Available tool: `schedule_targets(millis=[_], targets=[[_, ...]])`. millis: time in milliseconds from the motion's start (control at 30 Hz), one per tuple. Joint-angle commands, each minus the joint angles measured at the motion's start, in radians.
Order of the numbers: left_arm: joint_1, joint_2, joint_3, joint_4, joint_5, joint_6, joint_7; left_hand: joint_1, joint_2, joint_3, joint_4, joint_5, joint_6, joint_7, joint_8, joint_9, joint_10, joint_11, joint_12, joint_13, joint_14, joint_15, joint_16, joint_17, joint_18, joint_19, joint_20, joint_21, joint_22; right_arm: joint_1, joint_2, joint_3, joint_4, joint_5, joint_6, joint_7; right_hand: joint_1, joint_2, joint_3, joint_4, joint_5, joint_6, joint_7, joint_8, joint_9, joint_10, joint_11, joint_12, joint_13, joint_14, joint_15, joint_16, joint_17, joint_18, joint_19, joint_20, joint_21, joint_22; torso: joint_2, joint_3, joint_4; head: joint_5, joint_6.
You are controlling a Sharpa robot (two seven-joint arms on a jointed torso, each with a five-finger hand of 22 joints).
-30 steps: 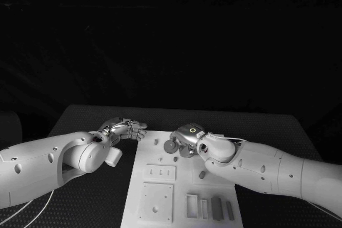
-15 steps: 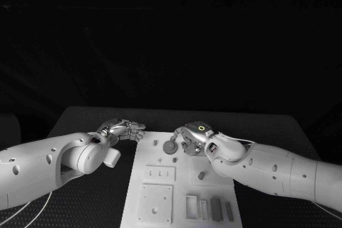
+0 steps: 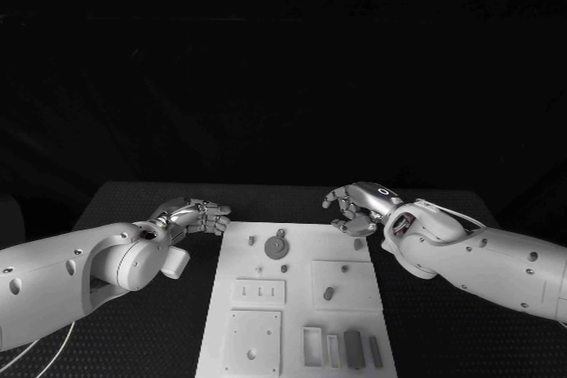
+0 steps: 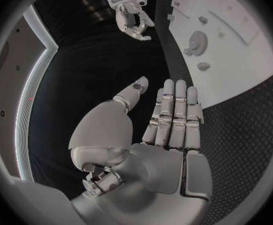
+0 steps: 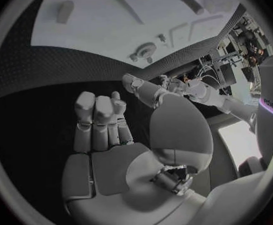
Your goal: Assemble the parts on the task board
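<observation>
The white task board lies in the middle of the black table. A round grey disc part sits near its far end, with small pegs around it. My right hand hovers over the board's far right corner with its fingers loosely curled and apart, holding nothing. My left hand hangs just off the board's far left corner, also holding nothing. In the left wrist view my left hand has straight fingers and the thumb apart, with the disc beyond. In the right wrist view my right hand holds nothing.
Several rectangular blocks stand in a row at the board's near right. A slotted rectangular plate and a square plate with holes lie at its near left, and two pegs stand on the separate square plate at its right. Black table surrounds the board.
My right hand has drawn back to the right, away from the round disc. The disc stays on the board. My left hand has barely moved.
</observation>
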Motion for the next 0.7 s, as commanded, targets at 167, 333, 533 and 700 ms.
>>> schedule_targets(millis=[167,333,533,700], targets=[[0.000,0.005,0.001,-0.015,-0.006,0.018,0.018,0.001,0.007,0.002,-0.002,-0.006,0.002,0.003,-0.001,0.002,0.006,0.002,-0.008,0.002,-0.001,0.002,-0.004,0.002,0.014,-0.005,0.000,0.005,0.018,0.000,-0.046,0.000,-0.049,0.139,0.183,0.115,-0.021,0.008,-0.159,-0.014,-0.016,0.028,0.032,0.006,-0.006,-0.039,0.009,0.008,-0.001,-0.032,0.011,-0.004,0.000,0.055,-0.041,0.012,-0.016,0.011,-0.002,0.0078,-0.0077,-0.011,0.010],[0.000,0.005,0.001,-0.026,-0.006,0.030,0.022,0.002,0.007,0.002,-0.003,-0.006,0.001,0.005,-0.002,0.002,0.006,0.005,-0.009,0.002,-0.001,0.003,-0.005,0.003,0.014,-0.005,0.000,0.005,0.018,0.000,-0.056,0.000,-0.089,0.142,0.213,0.124,-0.033,0.022,-0.248,-0.029,0.042,0.018,0.026,0.002,-0.011,-0.077,0.004,-0.011,-0.016,-0.076,0.009,-0.026,-0.009,0.055,-0.082,0.028,-0.047,0.005,-0.003,0.0127,-0.0117,-0.012,0.011],[0.000,0.006,0.001,-0.030,-0.006,0.045,0.027,0.001,0.003,0.000,-0.004,-0.007,-0.001,0.007,-0.003,0.002,0.007,0.006,-0.009,0.003,0.001,0.005,-0.005,0.004,0.014,-0.005,0.000,0.006,0.018,-0.013,-0.055,0.000,-0.128,0.102,0.227,0.132,-0.033,0.031,-0.293,-0.043,0.047,0.021,0.024,0.008,-0.010,-0.093,0.003,-0.026,-0.033,-0.099,0.008,-0.047,-0.025,0.055,-0.108,0.044,-0.075,-0.003,-0.002,0.0091,-0.0096,-0.019,0.012],[0.000,0.007,0.001,-0.027,-0.007,0.037,0.022,0.001,0.001,0.000,-0.005,-0.007,-0.002,0.008,-0.004,0.002,0.007,0.007,-0.010,0.003,0.002,0.005,-0.005,0.005,0.014,-0.006,0.001,0.006,0.018,-0.028,-0.037,0.000,-0.168,0.107,0.214,0.131,-0.010,0.038,-0.307,-0.057,0.029,0.020,0.026,0.008,-0.011,-0.091,0.006,-0.021,-0.037,-0.096,0.009,-0.043,-0.028,0.055,-0.105,0.047,-0.074,-0.001,-0.002,0.0094,-0.0090,-0.021,0.011]])
